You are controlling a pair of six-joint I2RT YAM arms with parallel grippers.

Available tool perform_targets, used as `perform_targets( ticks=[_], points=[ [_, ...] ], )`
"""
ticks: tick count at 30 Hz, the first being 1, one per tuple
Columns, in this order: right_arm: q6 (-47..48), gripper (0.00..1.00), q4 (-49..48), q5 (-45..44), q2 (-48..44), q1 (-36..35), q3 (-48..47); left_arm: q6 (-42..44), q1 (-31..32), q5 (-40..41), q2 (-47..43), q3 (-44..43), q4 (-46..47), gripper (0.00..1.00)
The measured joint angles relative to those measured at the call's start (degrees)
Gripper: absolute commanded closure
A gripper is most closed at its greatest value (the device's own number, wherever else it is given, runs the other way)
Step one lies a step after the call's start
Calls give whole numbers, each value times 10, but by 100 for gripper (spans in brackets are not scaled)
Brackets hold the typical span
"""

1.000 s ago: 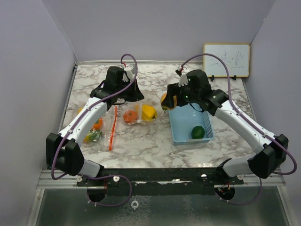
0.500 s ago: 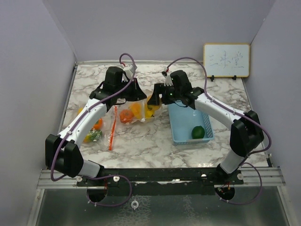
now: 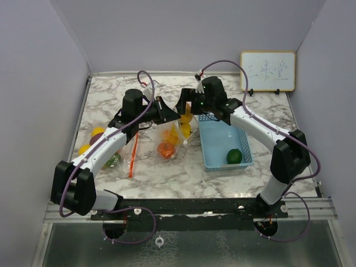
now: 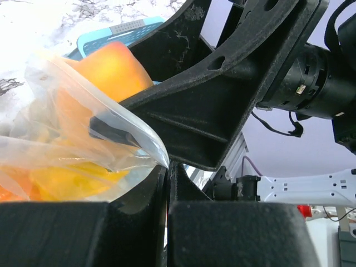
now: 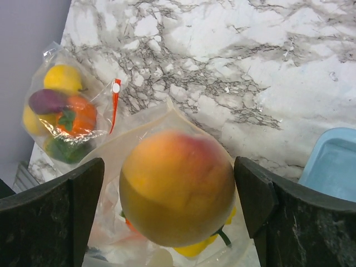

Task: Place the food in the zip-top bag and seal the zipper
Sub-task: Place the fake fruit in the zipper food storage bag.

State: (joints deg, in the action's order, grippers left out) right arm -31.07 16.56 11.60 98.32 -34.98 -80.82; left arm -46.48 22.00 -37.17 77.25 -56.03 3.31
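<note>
A clear zip-top bag (image 3: 168,142) lies mid-table with an orange piece and a yellow pepper inside. My left gripper (image 3: 172,114) is shut on the bag's top edge (image 4: 158,156) and holds the mouth raised. My right gripper (image 5: 169,206) hangs right over that mouth, open. A round yellow-orange fruit with a red blush (image 5: 177,186) sits between its fingers (image 5: 266,206) with a gap on each side, inside the bag's rim (image 5: 125,158). The same fruit (image 4: 114,64) shows through the plastic in the left wrist view.
A second clear bag (image 3: 100,146) with a red zipper strip (image 3: 133,153) lies at the left, holding several food pieces (image 5: 64,114). A blue basket (image 3: 214,150) with one green fruit (image 3: 234,156) stands right of the bag. A whiteboard (image 3: 267,71) leans at the back right.
My right gripper swung left from the basket to above the bag and opened around the fruit. My left gripper shifted right, lifting the bag's mouth; the pieces inside slid lower.
</note>
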Motion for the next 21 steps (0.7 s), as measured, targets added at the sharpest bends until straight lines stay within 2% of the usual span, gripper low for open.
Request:
perform_targets(
  ticks=[8, 21],
  points=[
    [-2, 0, 20, 16, -12, 2, 2, -19, 0, 5, 2, 19, 27, 100],
    [7, 0, 88, -31, -138, 3, 28, -36, 2, 27, -6, 36, 86, 100]
  ],
)
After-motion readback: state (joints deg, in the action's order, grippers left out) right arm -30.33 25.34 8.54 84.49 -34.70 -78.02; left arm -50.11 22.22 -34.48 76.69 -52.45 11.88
